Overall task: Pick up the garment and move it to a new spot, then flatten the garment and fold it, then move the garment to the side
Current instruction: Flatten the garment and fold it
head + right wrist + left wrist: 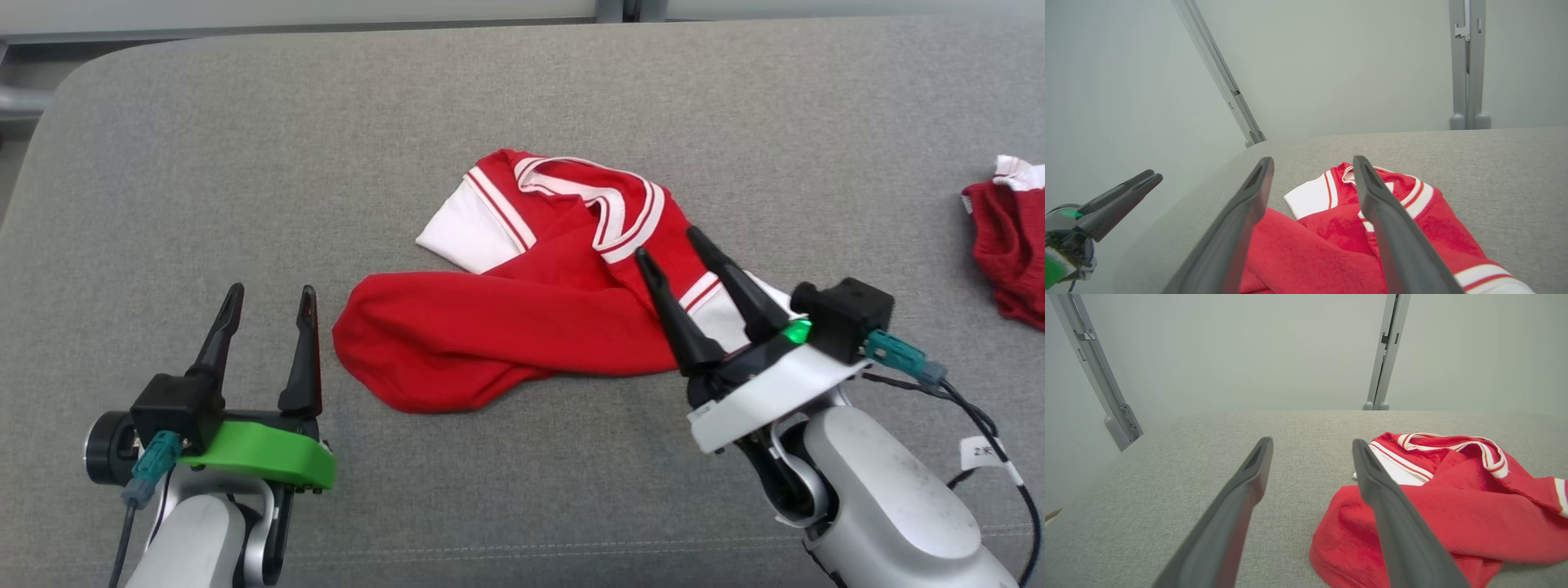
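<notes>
Garment [490,327] lies bunched: right gripper [668,242] at four o'clock and left gripper [272,289] at eight, both wide open, may pinch doubled layers.

Garments: two, a crumpled red jersey [506,335] with white striped trim at the middle of the grey fabric-covered surface [245,163], and a red knit garment [1008,245] with a white band at the surface's right edge.
Grippers: two, left gripper [272,289] and right gripper [668,242].
Surfaces: one.
Posts: two grey metal uprights [1384,355] behind the surface's far edge.
</notes>
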{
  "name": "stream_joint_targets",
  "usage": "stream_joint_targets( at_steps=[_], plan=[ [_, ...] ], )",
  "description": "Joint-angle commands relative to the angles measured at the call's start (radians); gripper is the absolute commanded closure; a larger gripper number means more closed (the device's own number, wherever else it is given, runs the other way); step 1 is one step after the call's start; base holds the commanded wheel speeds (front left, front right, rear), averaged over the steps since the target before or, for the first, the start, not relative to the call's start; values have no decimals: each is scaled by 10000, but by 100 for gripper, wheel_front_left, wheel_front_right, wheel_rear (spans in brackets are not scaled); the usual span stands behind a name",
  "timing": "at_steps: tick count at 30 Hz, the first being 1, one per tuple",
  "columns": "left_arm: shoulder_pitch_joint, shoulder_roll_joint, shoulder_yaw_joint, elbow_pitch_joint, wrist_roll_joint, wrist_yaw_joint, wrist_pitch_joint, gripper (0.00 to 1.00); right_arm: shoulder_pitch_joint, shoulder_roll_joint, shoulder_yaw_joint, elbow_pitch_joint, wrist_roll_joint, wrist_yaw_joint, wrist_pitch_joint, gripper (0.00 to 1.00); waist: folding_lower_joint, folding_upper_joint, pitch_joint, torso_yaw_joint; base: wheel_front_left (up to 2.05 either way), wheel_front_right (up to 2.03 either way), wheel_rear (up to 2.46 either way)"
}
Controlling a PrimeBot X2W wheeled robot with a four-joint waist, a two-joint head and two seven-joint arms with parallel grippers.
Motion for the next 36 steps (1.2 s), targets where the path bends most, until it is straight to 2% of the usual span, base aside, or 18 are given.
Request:
stream_joint_targets(
  at_steps=[1,8,16,25,36],
  plan=[
    [195,162,99,-137,-27,119,32,0,535,101,-754,-307,-589,1,-26,0,0,-1,-336,-324,0,0,0],
    [772,432,302,-566,-105,490,246,0,2085,408,-3200,-1093,-2604,3,-22,0,0,-1,-893,-631,0,0,0],
    [1435,524,273,-915,-139,775,436,0,3110,591,-4451,-1165,-3558,3,74,0,0,-1,-1369,-708,0,0,0],
    [2148,653,258,-1315,-226,1054,625,0,4404,689,-5436,-1618,-4096,1,579,0,0,-1,-1706,-736,0,0,0],
    [2306,707,163,-1617,-220,1203,794,0,4782,743,-5545,-2024,-4299,1,943,0,0,-1,-1729,-748,0,0,0]
  ],
)
